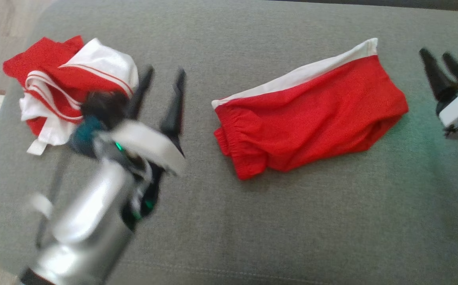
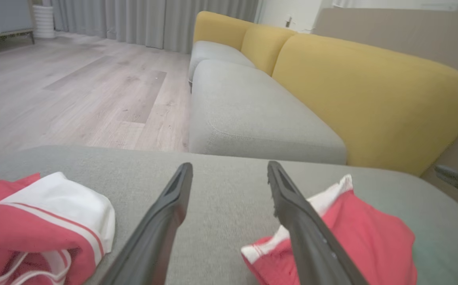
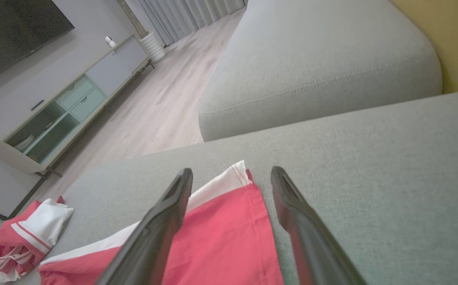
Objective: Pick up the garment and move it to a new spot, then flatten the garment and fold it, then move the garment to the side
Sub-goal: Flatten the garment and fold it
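Both tools stand released and empty: left tool [image 1: 164, 72], right tool [image 1: 434, 53]. We judge the red garment [image 1: 312, 114], at frame centre on the grey cushion [image 1: 292, 221], light, soft and limp; we would pinch its waistband [image 1: 227, 134] corners.

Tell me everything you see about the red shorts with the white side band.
The red shorts with a white side band look like thin woven cloth, folded flat. The gathered elastic waistband points to the robot's left, and the white band runs along the far edge. They lie slanted on the grey fabric cushion; nothing else touches them.
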Controlling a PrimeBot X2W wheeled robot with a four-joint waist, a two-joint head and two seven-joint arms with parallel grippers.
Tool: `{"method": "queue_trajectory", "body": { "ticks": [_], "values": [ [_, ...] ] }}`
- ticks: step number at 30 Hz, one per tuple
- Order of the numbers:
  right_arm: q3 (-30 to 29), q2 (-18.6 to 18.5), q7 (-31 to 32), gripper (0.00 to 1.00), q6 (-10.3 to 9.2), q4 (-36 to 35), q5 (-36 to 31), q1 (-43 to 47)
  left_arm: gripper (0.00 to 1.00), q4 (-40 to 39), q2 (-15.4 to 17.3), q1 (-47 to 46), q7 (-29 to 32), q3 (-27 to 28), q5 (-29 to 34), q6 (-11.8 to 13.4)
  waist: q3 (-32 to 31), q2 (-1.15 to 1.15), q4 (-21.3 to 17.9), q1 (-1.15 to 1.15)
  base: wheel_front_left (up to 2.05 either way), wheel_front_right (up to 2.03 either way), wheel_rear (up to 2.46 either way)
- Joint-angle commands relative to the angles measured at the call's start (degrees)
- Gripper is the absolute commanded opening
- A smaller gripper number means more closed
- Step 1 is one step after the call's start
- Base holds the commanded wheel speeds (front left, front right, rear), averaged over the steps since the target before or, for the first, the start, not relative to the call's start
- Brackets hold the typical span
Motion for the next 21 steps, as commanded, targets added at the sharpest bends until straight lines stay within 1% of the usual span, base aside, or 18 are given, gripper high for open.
{"method": "queue_trajectory", "body": {
  "ticks": [1, 3, 5, 6, 7, 10, 12, 15, 18, 21],
  "values": [
    [0.23, -0.03, 0.61, 1.00, 0.42, 0.69, 0.69, 0.66, 1.00, -2.40, 0.26, 0.65, -3.41, 0.40, 4.05, 2.43, -0.03, 0.00, 1.21, 0.00, 0.00, 0.00, 0.00],
    [0.69, 0.24, 2.21, 1.00, 0.42, 2.48, 1.07, 0.65, 1.00, -3.38, -1.90, 3.92, -4.96, 0.22, 5.69, 3.95, 0.42, 0.00, 2.05, 0.00, 0.00, 0.00, 0.00],
    [1.37, 0.30, 4.77, 1.00, 0.42, 4.63, 1.15, -0.13, 1.00, -4.09, -3.92, 6.94, -5.46, 0.40, 6.93, 4.42, 1.07, 0.00, 3.12, 0.00, 0.00, 0.00, 0.00],
    [2.30, 0.04, 7.51, 1.00, 0.42, 7.36, 0.58, -1.45, 1.00, -4.87, -6.10, 9.57, -5.58, 1.62, 8.12, 3.87, 1.74, 0.00, 4.42, 0.00, 0.00, 0.00, 0.00],
    [2.30, 0.04, 7.51, 1.00, 0.42, 7.36, 0.58, -1.45, 1.00, -4.87, -6.10, 9.57, -5.58, 1.62, 8.12, 3.87, 1.74, 0.00, 4.42, 0.00, 0.00, 0.00, 0.00],
    [3.09, -0.31, 11.94, 1.00, 0.42, 10.65, 0.61, -3.54, 1.00, -6.26, -9.66, 13.47, -5.62, 4.07, 10.71, 2.44, 2.80, 0.00, 6.62, 0.00, 0.00, 0.00, 0.00],
    [3.38, -0.43, 15.50, 1.00, 0.42, 12.27, 1.30, -4.58, 1.00, -7.09, -11.43, 15.60, -5.62, 5.79, 12.55, 1.40, 3.36, 0.00, 8.22, 0.00, 0.00, 0.00, 0.00],
    [3.87, -0.03, 21.86, 1.00, 0.42, 15.63, 2.63, -5.97, 1.00, -6.94, -13.07, 17.95, -5.63, 7.26, 14.74, -0.48, 4.01, 0.00, 10.05, 0.00, 0.00, 0.00, 0.00],
    [3.54, 0.91, 27.83, 1.00, 0.42, 18.60, 4.96, -6.57, 1.00, -6.57, -13.93, 19.38, -5.63, 8.45, 16.08, -2.00, 4.20, 0.00, 11.47, 0.00, 0.00, 0.00, 0.00],
    [4.50, 1.99, 35.19, 1.00, 0.42, 21.78, 6.27, -6.20, 1.00, -6.54, -14.26, 20.64, -5.63, 9.95, 16.84, -2.66, 3.88, 0.00, 12.38, 0.00, 0.00, 0.00, 0.00]
  ]
}}
